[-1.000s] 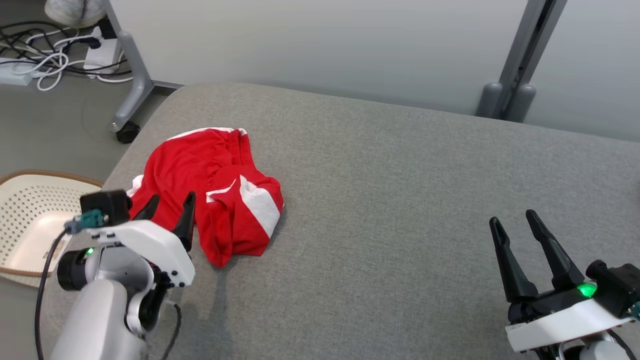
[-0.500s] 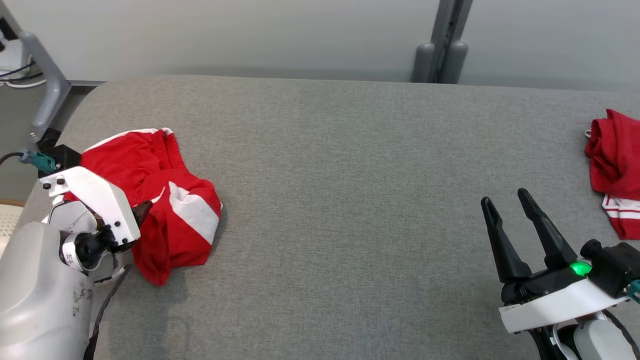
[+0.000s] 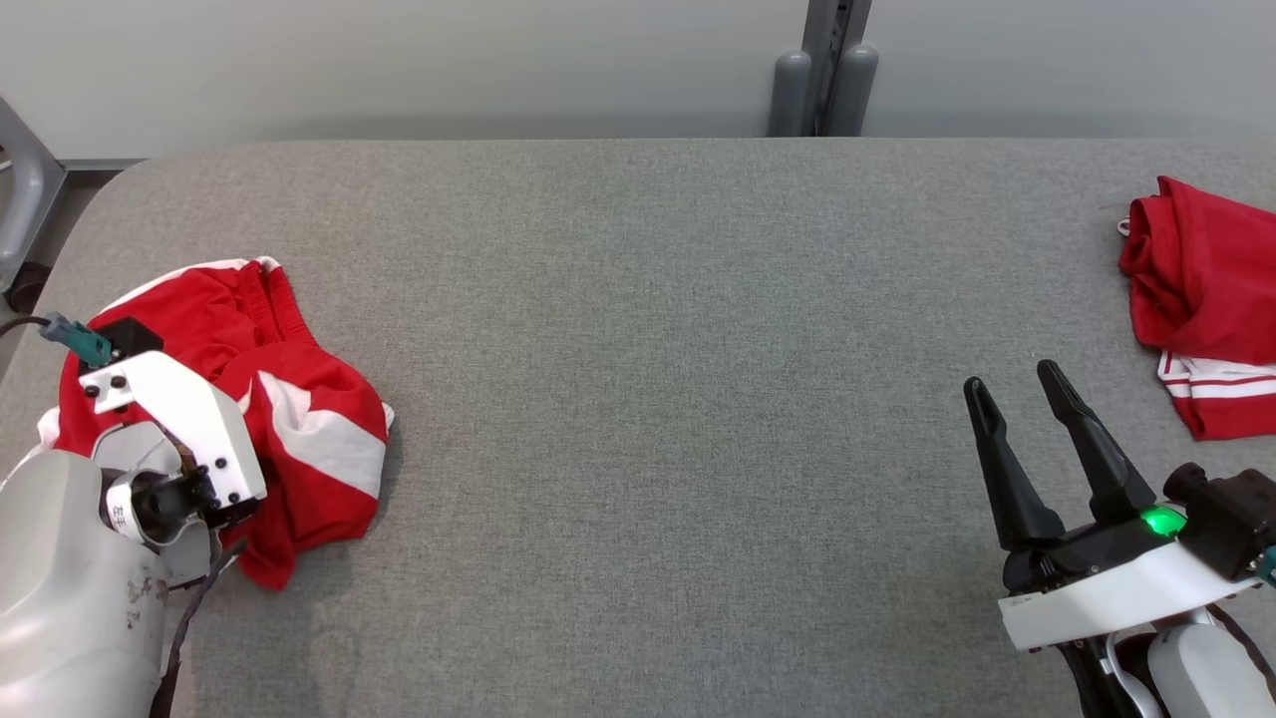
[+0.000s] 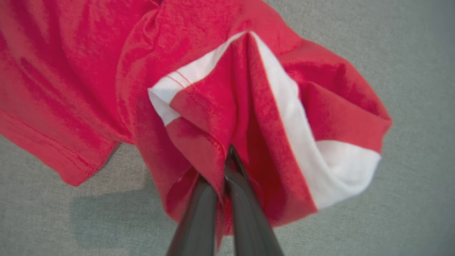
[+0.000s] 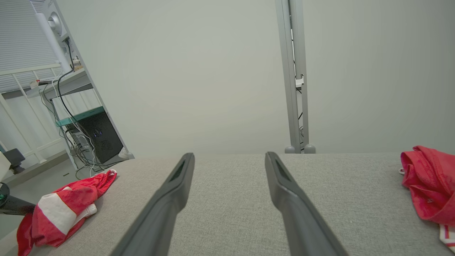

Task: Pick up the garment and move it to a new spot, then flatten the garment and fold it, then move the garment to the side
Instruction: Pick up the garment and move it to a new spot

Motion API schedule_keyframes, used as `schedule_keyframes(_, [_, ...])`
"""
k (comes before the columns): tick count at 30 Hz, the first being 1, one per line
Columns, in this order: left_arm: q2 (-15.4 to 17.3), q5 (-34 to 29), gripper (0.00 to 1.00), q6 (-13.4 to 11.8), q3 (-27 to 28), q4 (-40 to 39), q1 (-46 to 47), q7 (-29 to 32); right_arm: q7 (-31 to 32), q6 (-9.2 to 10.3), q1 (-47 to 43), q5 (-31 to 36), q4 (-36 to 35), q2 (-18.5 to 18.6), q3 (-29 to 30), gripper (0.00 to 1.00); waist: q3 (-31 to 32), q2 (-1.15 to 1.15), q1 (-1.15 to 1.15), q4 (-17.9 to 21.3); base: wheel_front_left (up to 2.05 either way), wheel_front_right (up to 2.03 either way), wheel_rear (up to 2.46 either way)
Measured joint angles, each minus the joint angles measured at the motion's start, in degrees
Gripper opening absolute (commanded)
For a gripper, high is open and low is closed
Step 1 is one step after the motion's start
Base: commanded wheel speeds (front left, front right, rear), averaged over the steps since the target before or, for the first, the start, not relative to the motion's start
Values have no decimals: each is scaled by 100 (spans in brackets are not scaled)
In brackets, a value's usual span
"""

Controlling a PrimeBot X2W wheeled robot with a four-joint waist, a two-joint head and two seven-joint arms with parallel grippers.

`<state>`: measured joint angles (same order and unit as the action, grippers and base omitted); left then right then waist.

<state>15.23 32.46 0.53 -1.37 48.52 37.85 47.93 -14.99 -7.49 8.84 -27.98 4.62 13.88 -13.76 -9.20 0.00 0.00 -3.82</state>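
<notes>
while the left gripper (image 4: 227,167) is clamped on a fold of the red and white garment (image 3: 319,439) at the grey table's (image 3: 638,379) left end, the right gripper (image 3: 1009,376) sits over the table's right end, fingers apart. another red garment (image 3: 1201,269) lies at the table's right edge.

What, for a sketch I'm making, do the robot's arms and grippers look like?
Right gripper and left gripper: two long dark fingers on white brackets. Green light on the right; teal plug, black cable and scuffed silver forearm on the left.
</notes>
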Motion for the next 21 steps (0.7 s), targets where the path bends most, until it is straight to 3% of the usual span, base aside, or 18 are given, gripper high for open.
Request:
schedule_keyframes(4, [65,-9,0,138,-22,-194,7,-211,0,0,-5,16,18,-30,-14,100,64,0,0,-8,0,0,0])
schedule_keyframes(9, [176,134,0,515,-164,-1184,-121,-164,-1,0,-158,19,35,-64,58,100,269,0,0,17,0,0,0])
schedule_keyframes(15, [-121,665,0,623,-397,-2844,-533,342,-1,0,-254,35,98,-112,76,100,483,0,0,104,0,0,0])
schedule_keyframes(21, [-680,1132,0,637,-732,-4234,-957,699,0,0,-259,70,130,-143,156,100,588,0,0,441,0,0,0])
